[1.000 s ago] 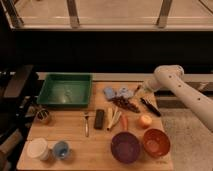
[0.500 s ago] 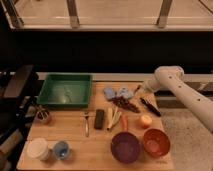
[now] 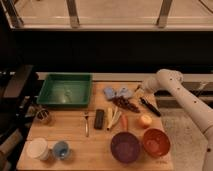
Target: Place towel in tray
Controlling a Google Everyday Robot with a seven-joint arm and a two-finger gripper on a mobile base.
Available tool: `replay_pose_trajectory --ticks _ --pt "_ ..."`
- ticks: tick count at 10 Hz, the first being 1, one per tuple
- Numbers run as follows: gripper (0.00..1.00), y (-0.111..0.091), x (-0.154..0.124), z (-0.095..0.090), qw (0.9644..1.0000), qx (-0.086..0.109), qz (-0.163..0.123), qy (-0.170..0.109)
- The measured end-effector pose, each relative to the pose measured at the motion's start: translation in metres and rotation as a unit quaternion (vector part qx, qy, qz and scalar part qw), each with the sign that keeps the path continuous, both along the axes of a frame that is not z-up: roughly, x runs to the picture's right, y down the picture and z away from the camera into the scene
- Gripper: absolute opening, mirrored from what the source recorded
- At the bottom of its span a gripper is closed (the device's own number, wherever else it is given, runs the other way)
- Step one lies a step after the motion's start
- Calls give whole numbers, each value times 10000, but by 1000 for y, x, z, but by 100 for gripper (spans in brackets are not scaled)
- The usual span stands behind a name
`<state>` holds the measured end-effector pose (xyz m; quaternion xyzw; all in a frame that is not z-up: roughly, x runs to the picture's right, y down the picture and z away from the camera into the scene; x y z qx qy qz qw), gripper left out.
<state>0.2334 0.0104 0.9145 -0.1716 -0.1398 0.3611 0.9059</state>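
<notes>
Little shifts between the earlier views and now: the white arm changes its pose slightly at the 3 o'clock side of the wooden bench (image 3: 65,131), and every item lies where it did.

End effector (image 3: 139,89): hovers over the far right part of the bench. It stands wide and carries nothing.

Small pale grey-blue rumpled towel (image 3: 125,93): on the bench, not yet picked up, just beside the end effector at roughly its 8 o'clock. A similar cloth of deeper blue (image 3: 109,92) touches it on its 9 o'clock side. A dark reddish cluster (image 3: 128,104) lies close at the towel's 6 o'clock.

Large green rectangular plastic tray (image 3: 65,76): at the towel's 9 o'clock, beyond the deeper blue cloth, near the far left corner. Its long axis runs 9 to 3.

Towel's long axis: bunched, perhaps slightly wider along 9 to 3. I cannot fix it.

Judgement: still the approach step. Only one arm is fitted, so there is no choice of side. The coming move looks like a short reach toward 8 o'clock and down. The risk is pinching the deeper blue cloth along with the towel, since the two touch.

Round purple bowl (image 3: 125,147) and round orange bowl (image 3: 156,142) sit at the near edge, well apart from that path.
</notes>
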Motion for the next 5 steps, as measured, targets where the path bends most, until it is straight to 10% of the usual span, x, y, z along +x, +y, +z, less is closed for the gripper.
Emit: replay_pose_trajectory --ticks 5 --pt "66 -9 -17 20 9993 47 -169 -324"
